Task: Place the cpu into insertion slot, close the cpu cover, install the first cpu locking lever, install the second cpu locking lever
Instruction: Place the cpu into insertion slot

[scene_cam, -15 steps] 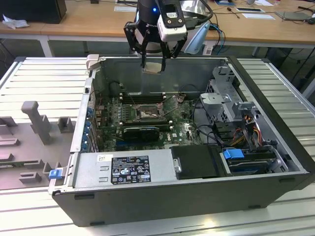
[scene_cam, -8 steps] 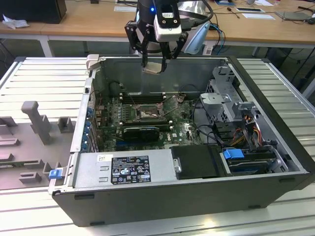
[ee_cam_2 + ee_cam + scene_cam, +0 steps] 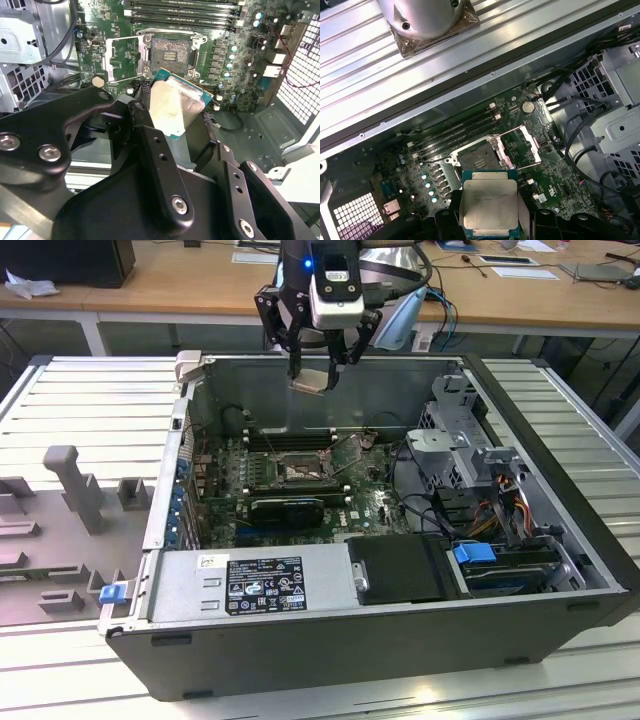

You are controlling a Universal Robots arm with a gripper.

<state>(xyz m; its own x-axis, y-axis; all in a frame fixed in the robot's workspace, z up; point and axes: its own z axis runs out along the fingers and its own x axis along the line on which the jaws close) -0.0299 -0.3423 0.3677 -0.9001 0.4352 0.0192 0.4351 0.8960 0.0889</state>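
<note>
My gripper (image 3: 318, 373) hangs above the open computer case, shut on the cpu (image 3: 310, 381), a small flat square chip with a pale silver top. In both wrist views the cpu (image 3: 175, 106) (image 3: 489, 204) sits between the black fingers (image 3: 142, 122), held high over the green board. Below it, the insertion slot (image 3: 297, 471) (image 3: 168, 52) (image 3: 475, 159) lies bare with its brownish pin field showing. The cpu cover (image 3: 122, 59) (image 3: 521, 145), a thin silver frame, is swung open beside the slot.
Long black memory slots (image 3: 288, 439) run just behind the socket. A metal drive cage (image 3: 455, 445) with cables stands at the exterior view's right, and the power supply (image 3: 250, 585) at the front. Grey fixtures (image 3: 75, 485) sit outside the case on the exterior view's left.
</note>
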